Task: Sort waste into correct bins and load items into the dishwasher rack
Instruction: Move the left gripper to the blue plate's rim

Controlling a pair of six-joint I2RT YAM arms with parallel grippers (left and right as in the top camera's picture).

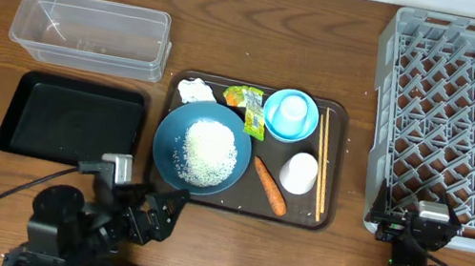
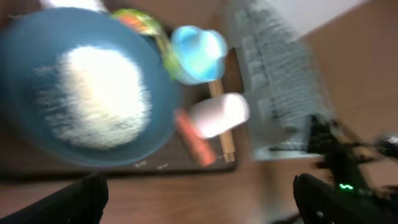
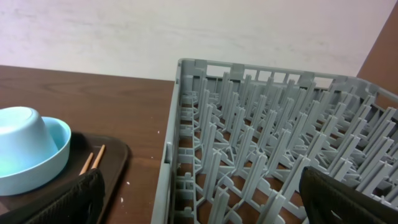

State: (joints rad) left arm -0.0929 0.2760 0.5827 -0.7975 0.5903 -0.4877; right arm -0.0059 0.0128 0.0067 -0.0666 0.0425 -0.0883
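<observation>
On a brown serving tray (image 1: 333, 183), a dark-blue plate (image 1: 174, 130) carries the rice (image 1: 210, 153). Around it lie the tissue (image 1: 193, 92), wrapper (image 1: 246, 105), carrot (image 1: 270, 187), whitish cup (image 1: 298, 173) and chopsticks (image 1: 322, 166). A light-blue cup (image 1: 292, 111) stands upside down in the light-blue bowl (image 1: 274, 124). My left gripper (image 1: 169, 207) is open by the plate's near edge and holds nothing; its view is blurred, showing rice (image 2: 99, 93) and carrot (image 2: 196, 142). My right gripper (image 1: 420, 222) hangs open over the near-left corner of the dishwasher rack (image 3: 249, 124).
The clear tub (image 1: 90, 33) stands at the back left, with the black tray (image 1: 72, 120) in front of it, left of the serving tray. The rack (image 1: 462, 122) fills the right side. Bare wood lies between the serving tray and the rack.
</observation>
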